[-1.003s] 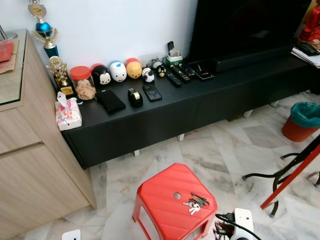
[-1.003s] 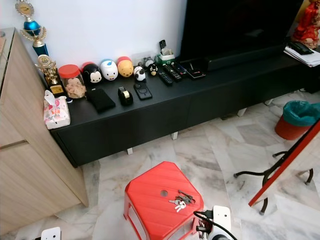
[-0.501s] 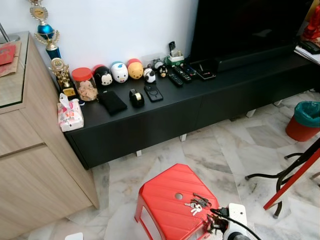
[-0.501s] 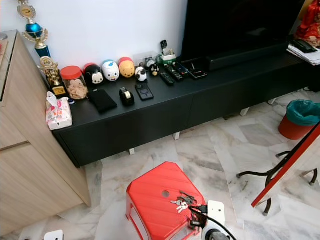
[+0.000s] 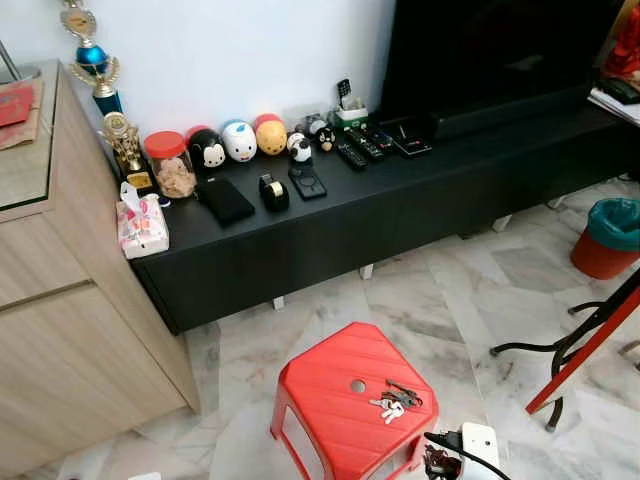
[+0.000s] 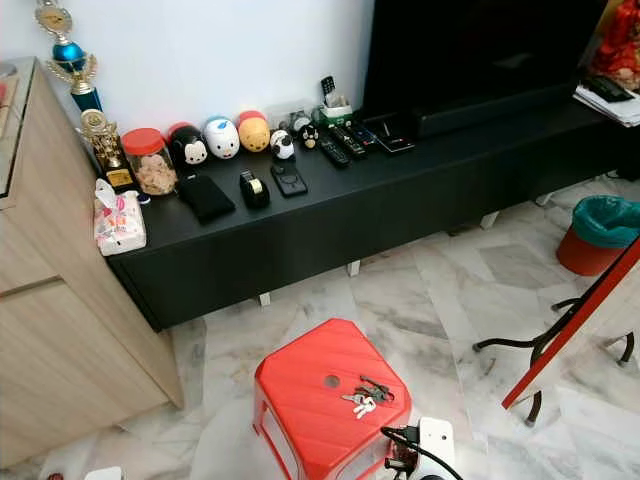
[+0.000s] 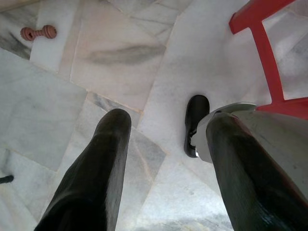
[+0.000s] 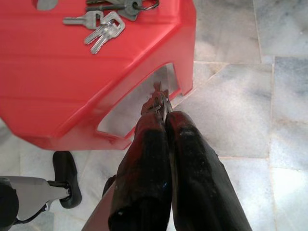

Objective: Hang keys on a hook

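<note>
A bunch of keys (image 5: 392, 400) lies on top of a red plastic stool (image 5: 330, 405), near its front right corner. In the right wrist view the keys (image 8: 106, 21) rest beside the stool's centre hole. My right gripper (image 8: 160, 103) is shut on a small metal ring. It hangs below and just outside the stool's (image 8: 72, 72) corner, short of the keys. Its white wrist (image 5: 478, 445) shows at the bottom of the left eye view. My left gripper (image 7: 168, 122) is open, hanging over the marble floor beside a stool leg (image 7: 262, 43).
A long black TV console (image 5: 330, 220) with toys, remotes and a jar runs along the wall. A wooden cabinet (image 5: 60, 330) stands at the left. A red bin (image 5: 607, 240) and a red-and-black stand (image 5: 570, 350) are at the right. A pink dumbbell toy (image 7: 38, 32) lies on the floor.
The camera has shifted slightly. Half a second ago the right wrist was up against the stool's front corner; now it sits a little lower and further from it. The keys have not moved.
</note>
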`<state>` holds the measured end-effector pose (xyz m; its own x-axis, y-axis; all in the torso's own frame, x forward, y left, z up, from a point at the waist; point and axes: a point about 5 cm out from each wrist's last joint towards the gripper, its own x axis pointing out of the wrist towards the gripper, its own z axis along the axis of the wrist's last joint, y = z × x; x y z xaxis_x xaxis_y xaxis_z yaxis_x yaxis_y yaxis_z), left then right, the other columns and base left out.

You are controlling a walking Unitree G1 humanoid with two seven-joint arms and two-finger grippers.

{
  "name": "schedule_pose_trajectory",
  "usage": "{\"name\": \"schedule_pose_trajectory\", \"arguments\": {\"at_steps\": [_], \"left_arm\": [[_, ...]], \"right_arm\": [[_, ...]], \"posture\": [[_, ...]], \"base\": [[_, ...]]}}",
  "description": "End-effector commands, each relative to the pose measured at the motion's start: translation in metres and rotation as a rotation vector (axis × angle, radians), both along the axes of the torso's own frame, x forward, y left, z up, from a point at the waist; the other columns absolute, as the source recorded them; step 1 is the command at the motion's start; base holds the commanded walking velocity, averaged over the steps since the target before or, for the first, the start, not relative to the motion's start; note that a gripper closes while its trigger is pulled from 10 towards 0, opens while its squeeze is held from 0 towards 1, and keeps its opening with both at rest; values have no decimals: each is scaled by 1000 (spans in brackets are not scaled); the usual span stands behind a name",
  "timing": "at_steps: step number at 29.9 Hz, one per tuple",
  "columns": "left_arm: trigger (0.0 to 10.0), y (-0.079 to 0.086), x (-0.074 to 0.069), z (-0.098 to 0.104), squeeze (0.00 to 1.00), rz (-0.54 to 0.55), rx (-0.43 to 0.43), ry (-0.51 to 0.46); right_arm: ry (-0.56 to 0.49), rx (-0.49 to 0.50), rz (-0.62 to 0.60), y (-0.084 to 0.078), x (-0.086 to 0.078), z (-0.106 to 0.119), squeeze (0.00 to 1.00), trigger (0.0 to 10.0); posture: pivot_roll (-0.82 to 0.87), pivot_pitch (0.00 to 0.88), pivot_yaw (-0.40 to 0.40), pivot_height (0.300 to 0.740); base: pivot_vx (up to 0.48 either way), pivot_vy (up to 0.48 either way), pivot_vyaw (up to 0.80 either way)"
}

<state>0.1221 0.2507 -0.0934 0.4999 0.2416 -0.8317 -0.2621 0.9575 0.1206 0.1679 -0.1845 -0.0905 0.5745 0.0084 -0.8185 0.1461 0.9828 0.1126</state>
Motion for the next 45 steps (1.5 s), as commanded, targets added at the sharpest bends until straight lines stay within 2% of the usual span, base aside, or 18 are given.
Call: {"name": "schedule_pose_trajectory", "arguments": {"at_steps": [1,6,10,18,20,28,35,39,45], "left_arm": [[10000,3,-7,-2,0,4,-3,25],[10000,7,-11,-1,0,24,-1,29],[10000,14,-11,1,0,40,5,24],[10000,16,-3,3,0,24,13,12],[10000,13,6,5,0,17,14,-3],[10000,13,19,10,0,1,24,-27],[10000,28,27,18,0,40,46,-49],[10000,30,24,18,0,44,52,-50],[10000,31,22,17,0,50,55,-49]], "right_arm": [[9,2,10,1,0,0,0,10000],[18,-1,8,-1,-2,-1,0,10000],[38,-21,4,-11,-8,-2,0,10000],[40,-22,-36,-18,-8,-2,0,10000],[38,-18,-37,-17,-7,-1,0,10000],[42,-11,-53,-13,-6,-2,0,10000],[46,16,-54,1,-4,-3,0,10000],[42,25,-33,9,-2,-3,0,10000],[37,17,5,10,-1,-2,0,10000]], "posture": [[25,0,-31,740],[30,0,-32,740],[49,0,-32,740],[51,0,-18,740],[53,0,-10,740],[60,0,2,740],[58,0,27,740],[42,0,31,740],[18,0,25,740]], "base": [[-240,0,0],[-240,0,0],[-241,0,0],[-240,0,0],[-240,0,0],[-242,0,0],[-243,0,0],[-244,0,0],[-121,0,0]]}}
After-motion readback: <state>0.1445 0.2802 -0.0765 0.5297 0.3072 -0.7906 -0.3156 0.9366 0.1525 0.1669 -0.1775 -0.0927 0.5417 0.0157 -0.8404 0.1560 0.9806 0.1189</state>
